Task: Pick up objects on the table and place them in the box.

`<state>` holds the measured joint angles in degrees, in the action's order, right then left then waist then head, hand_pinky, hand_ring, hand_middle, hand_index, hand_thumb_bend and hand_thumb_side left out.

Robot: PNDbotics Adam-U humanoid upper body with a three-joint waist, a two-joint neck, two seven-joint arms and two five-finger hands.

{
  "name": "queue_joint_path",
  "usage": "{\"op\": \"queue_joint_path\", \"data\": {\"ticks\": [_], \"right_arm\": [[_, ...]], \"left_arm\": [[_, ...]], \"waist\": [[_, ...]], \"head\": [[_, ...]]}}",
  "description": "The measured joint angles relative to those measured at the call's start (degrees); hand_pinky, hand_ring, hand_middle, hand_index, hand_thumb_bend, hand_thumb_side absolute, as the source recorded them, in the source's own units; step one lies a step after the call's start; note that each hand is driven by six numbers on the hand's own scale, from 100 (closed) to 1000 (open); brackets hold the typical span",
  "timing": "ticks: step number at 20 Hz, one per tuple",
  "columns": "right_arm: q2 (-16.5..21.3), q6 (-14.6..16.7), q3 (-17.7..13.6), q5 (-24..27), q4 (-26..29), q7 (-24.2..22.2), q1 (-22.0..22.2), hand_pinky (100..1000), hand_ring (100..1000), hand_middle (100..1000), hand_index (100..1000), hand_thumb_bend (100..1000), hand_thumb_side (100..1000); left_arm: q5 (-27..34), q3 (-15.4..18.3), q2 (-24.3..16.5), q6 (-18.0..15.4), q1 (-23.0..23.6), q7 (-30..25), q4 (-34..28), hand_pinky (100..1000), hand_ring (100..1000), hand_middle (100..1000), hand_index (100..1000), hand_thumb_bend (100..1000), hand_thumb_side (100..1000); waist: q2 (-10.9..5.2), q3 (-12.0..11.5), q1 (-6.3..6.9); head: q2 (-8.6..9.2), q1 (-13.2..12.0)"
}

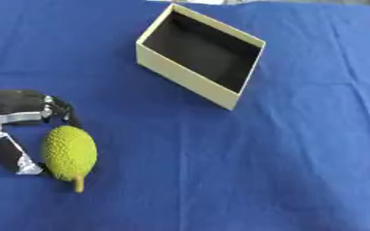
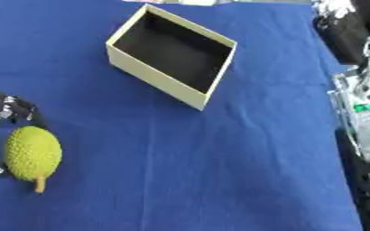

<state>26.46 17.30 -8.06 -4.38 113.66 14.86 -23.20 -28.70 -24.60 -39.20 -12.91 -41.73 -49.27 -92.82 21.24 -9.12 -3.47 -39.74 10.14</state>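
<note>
A bumpy green fruit [image 1: 70, 152] with a short stem lies on the blue cloth at the left. My left hand [image 1: 14, 118], black with silver links, comes in from the left edge. One finger is near the fruit's upper left side and the thumb [image 1: 26, 166] is near its lower left side. The open cream box [image 1: 166, 67] with a dark inside stands tilted at the upper middle, well apart from the fruit. My right hand [image 2: 363, 85] shows at the right edge in the right eye view, away from both.
The blue cloth [image 1: 219, 180] covers the whole table. Between the fruit and the box lies bare cloth. The box holds nothing that I can see.
</note>
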Motion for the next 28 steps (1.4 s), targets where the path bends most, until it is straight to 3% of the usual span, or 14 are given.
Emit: {"op": "queue_joint_path", "data": {"ticks": [4, 6, 9, 13, 15, 16, 18, 21, 28], "right_arm": [[0.0, -0.1, 0.0, 0.0, 0.0, -0.1, 0.0, 748, 683, 604, 772, 100, 409], [0.0, -0.1, 0.0, 0.0, 0.0, -0.1, 0.0, 749, 683, 603, 772, 100, 409], [0.0, -0.2, 0.0, 0.0, 0.0, -0.2, 0.0, 749, 683, 602, 772, 100, 409], [0.0, -0.2, 0.2, 0.0, 0.0, -0.2, 0.0, 749, 683, 601, 772, 100, 410], [0.0, -0.2, 0.3, 0.1, 0.0, -0.2, 0.0, 749, 683, 600, 773, 100, 413], [0.0, -0.2, 0.3, 0.1, 0.0, -0.2, 0.0, 749, 683, 600, 773, 100, 413], [0.0, -0.2, 0.3, 0.1, 0.0, -0.2, 0.0, 748, 683, 599, 773, 100, 412], [0.0, -0.2, 0.3, 0.1, 0.0, -0.2, 0.0, 747, 683, 599, 773, 100, 413], [-0.1, -0.2, 0.3, 0.1, 0.0, -0.2, 0.0, 747, 683, 599, 773, 100, 413]], "left_arm": [[1.9, 0.2, 0.0, 0.8, 0.1, 0.3, -1.4, 578, 685, 613, 705, 329, 177], [2.8, 0.7, 0.0, 1.5, 0.2, 1.0, -2.3, 492, 596, 535, 624, 201, 186], [4.4, 1.4, 0.0, 3.8, 0.3, 3.6, -2.8, 350, 457, 401, 481, 124, 186], [5.9, 1.4, 0.0, 7.6, 0.4, 9.1, -2.9, 311, 418, 353, 434, 132, 172], [6.4, 1.1, 0.1, 8.4, 0.4, 11.0, -2.9, 295, 413, 381, 464, 271, 127], [6.5, 1.0, 0.1, 8.5, 0.4, 11.6, -2.9, 295, 413, 383, 466, 276, 125], [6.5, 1.0, 0.2, 7.9, 0.5, 12.8, -3.0, 295, 415, 392, 475, 314, 114], [5.3, 1.5, 0.4, 6.2, 0.8, 15.8, -4.2, 289, 413, 393, 477, 303, 100], [0.9, 5.4, 2.3, 2.7, -0.8, 27.7, -7.8, 290, 415, 400, 478, 377, 100]], "waist": [[0.03, 0.0, 0.00], [0.04, 0.0, 0.00], [0.04, 0.0, 0.00], [0.04, 0.1, -0.04], [0.04, 0.1, -0.04], [0.05, 0.1, -0.04], [0.08, 0.2, -0.05], [0.13, 0.2, -0.17], [0.13, 0.1, -0.28]], "head": [[0.00, 0.0], [0.00, 0.0], [0.00, 0.0], [0.00, 0.0], [0.00, 0.0], [0.00, 0.0], [0.01, 0.0], [0.06, 0.0], [0.50, 0.1]]}}
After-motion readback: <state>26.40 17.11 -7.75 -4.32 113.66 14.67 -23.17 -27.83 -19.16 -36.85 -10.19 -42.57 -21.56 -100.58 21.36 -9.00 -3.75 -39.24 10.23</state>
